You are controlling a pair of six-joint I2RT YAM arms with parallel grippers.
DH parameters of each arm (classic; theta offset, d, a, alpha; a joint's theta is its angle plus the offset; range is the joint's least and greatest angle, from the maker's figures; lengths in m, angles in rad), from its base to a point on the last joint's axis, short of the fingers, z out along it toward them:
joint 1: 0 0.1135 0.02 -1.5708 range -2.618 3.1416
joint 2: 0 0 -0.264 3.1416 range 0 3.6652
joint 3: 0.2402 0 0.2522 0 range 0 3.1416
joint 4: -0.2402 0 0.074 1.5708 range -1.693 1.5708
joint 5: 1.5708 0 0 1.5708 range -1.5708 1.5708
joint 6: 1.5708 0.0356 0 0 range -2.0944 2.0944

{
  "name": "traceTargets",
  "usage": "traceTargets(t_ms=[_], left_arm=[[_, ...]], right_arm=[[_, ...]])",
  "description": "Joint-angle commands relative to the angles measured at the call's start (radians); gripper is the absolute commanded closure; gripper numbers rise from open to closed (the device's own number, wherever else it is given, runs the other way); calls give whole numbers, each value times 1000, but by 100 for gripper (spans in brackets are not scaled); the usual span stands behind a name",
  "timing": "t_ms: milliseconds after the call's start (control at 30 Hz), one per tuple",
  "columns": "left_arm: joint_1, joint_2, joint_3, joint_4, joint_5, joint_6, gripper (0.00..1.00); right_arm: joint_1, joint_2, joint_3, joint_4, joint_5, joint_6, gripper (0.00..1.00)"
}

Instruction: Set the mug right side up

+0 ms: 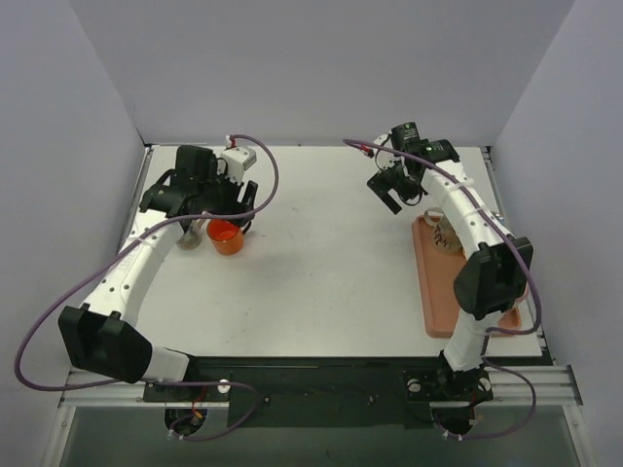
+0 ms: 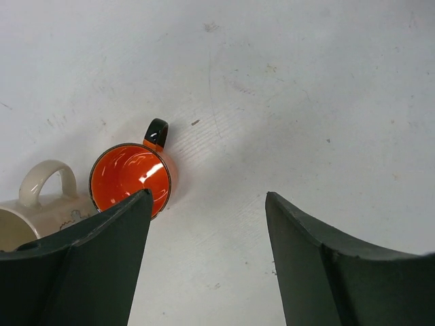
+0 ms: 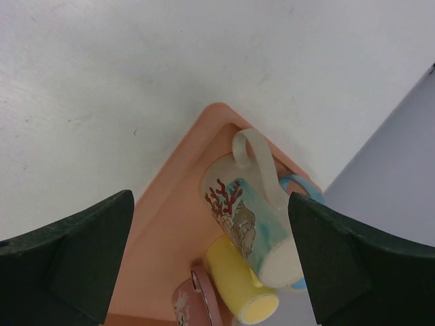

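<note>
This looks like a robot lab. A white bench sits inside plain grey walls on three sides, like a little test booth. The left arm and the right arm are robot arms, fixed by a metal rail at the near edge. Purple cables loop from them.

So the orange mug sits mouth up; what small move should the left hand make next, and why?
Probably lower the left hand toward the orange mug. The orange mug stands mouth up, the hand is open and empty, and its fingers are still well above the rim.
</note>
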Motion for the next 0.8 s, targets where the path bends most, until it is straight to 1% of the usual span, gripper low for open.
traceTargets(t_ms=[0,100,200,333,500,600,667,700,733,767], left_arm=[[4,-19,-45,68,68,9,23],[4,-33,-59,78,91,8,23],[2,-36,-72,84,111,9,23],[2,-41,-85,90,124,9,23],[1,-46,-89,94,136,9,23],[1,-49,-89,93,145,9,23],[1,-52,-92,96,141,6,23],[1,-56,-94,97,141,8,23],[1,-56,-94,97,141,8,22],[1,-59,-95,102,141,6,23]], right_arm=[[-71,136,126,-223,-18,15,10],[-105,232,168,-240,11,21,10],[-125,294,189,-238,63,7,10],[-148,364,222,-248,93,-7,10],[-180,429,231,-260,84,-25,11],[-192,458,237,-286,59,-40,15],[-200,470,238,-315,54,-40,26],[-204,478,241,-336,50,-40,38],[-207,478,242,-343,51,-39,46],[-211,475,235,-349,48,-37,56]])
